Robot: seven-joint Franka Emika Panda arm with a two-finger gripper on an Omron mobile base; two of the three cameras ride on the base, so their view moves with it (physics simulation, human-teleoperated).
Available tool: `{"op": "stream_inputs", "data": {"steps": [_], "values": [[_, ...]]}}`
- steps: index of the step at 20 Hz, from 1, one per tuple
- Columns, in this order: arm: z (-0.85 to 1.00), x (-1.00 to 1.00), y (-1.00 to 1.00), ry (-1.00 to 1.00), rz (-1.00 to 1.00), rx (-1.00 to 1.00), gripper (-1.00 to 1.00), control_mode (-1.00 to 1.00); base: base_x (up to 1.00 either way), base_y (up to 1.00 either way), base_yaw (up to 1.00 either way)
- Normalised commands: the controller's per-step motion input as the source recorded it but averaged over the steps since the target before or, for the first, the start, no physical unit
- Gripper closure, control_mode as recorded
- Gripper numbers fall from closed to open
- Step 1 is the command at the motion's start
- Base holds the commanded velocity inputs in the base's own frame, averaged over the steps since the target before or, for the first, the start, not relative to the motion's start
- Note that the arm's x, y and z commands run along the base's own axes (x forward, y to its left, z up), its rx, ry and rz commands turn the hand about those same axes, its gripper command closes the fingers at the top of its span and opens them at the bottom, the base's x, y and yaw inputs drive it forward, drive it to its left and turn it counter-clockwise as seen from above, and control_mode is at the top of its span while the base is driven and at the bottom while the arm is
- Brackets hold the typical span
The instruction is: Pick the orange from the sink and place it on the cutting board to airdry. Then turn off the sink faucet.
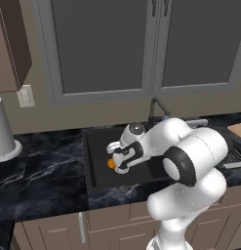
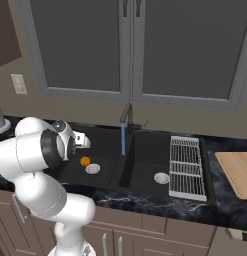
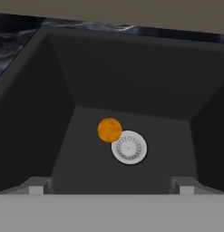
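Note:
The orange lies on the floor of the left basin of the black sink, touching the upper left edge of the round silver drain. My gripper hangs open above the basin and looks down at the fruit, its fingertips spread wide with nothing between them. In the right base view the orange sits just below my hand. The sink faucet pours a blue stream at the divider. The cutting board lies on the counter at the far right.
A silver wire dish rack sits over the right side of the right basin, with a second drain beside it. A white cylinder stands on the counter at the far left. Grey window panels rise behind the sink.

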Motion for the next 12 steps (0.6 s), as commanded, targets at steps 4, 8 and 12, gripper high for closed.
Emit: {"op": "stream_inputs", "data": {"steps": [4,8,12], "values": [[-0.2,0.05,0.0,0.0,0.0,0.0,-1.0,-1.0,0.0,0.0,0.0],[-0.25,0.02,0.02,0.0,0.0,0.0,-1.0,-1.0,0.0,0.0,0.0],[-0.25,0.08,0.07,0.0,0.0,0.0,-1.0,-1.0,0.0,0.0,0.0]]}}
